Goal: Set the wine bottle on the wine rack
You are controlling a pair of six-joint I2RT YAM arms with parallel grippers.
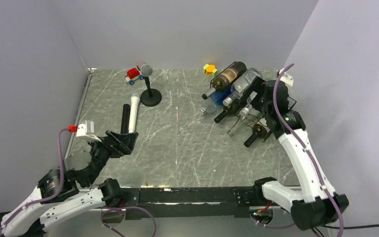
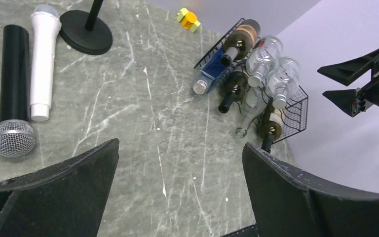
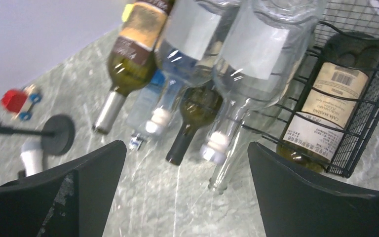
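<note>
The black wire wine rack (image 1: 290, 101) stands at the back right, next to the right wall. Several bottles lie on it with necks pointing front-left: a dark bottle with a tan label (image 1: 228, 77) on top, clear bottles (image 1: 245, 83) beside it, and dark ones lower down. In the right wrist view the rack's mesh (image 3: 370, 98) holds a labelled dark bottle (image 3: 325, 113), and clear bottles (image 3: 256, 59) lie above. My right gripper (image 1: 257, 98) (image 3: 187, 144) is open and empty, in the air above the bottles. My left gripper (image 1: 123, 140) (image 2: 180, 143) is open and empty, over the table at front left.
A black microphone (image 1: 125, 117) and a white one (image 1: 134, 111) lie left of centre. A microphone on a round stand (image 1: 150, 94), a red toy car (image 1: 134, 75) and a yellow-orange toy (image 1: 209, 69) sit near the back wall. Walls close in left, back and right.
</note>
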